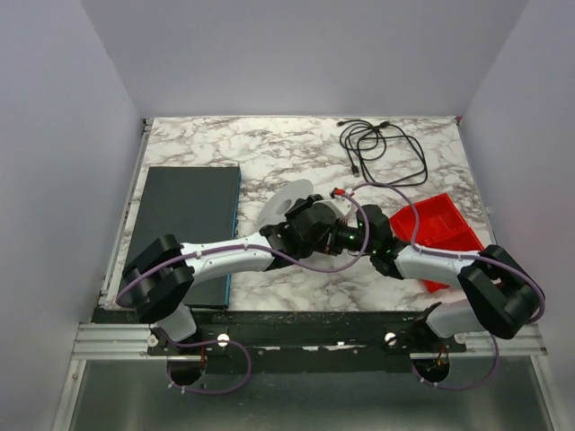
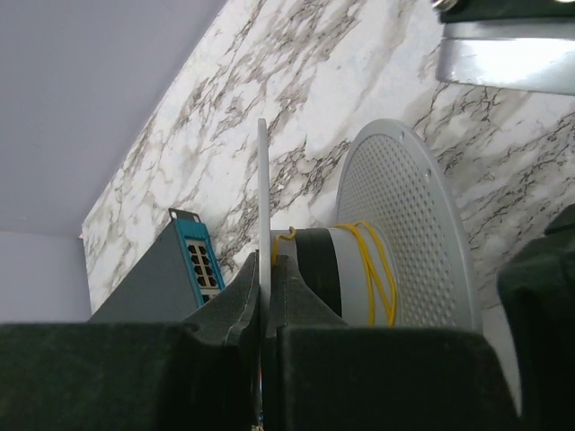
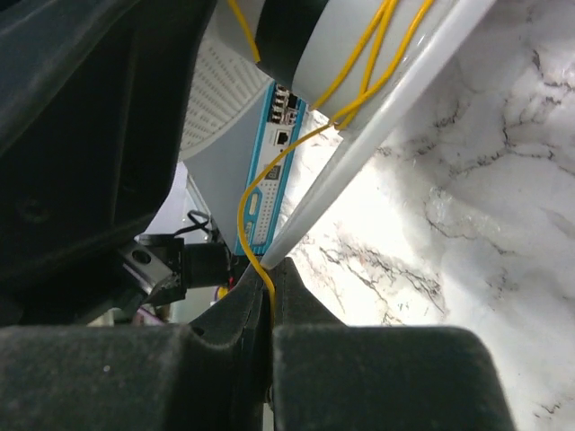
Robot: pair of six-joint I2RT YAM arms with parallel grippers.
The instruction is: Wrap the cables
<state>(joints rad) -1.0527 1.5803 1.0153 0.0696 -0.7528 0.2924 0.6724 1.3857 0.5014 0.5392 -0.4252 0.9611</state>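
Observation:
The black cables [image 1: 382,148] lie in a loose tangle of loops at the back right of the table, apart from both grippers. A white spool [image 1: 289,203] is held up at mid-table. My left gripper [image 2: 265,262] is shut on the spool's thin flange [image 2: 263,197]. A thin yellow cable [image 2: 373,269] is wound a few turns round the grey core beside the perforated flange [image 2: 404,215]. My right gripper [image 3: 269,269] is shut on a strand of that yellow cable [image 3: 247,215], which runs up to the core. Seen from above, the left gripper [image 1: 310,223] and right gripper [image 1: 358,235] meet at the spool.
A dark network switch with blue port faces [image 1: 189,224] lies at the left and appears again as the switch [image 2: 184,269] beside the spool. A red tray [image 1: 440,229] sits at the right, close to the right arm. White walls enclose the marble table [image 1: 252,153].

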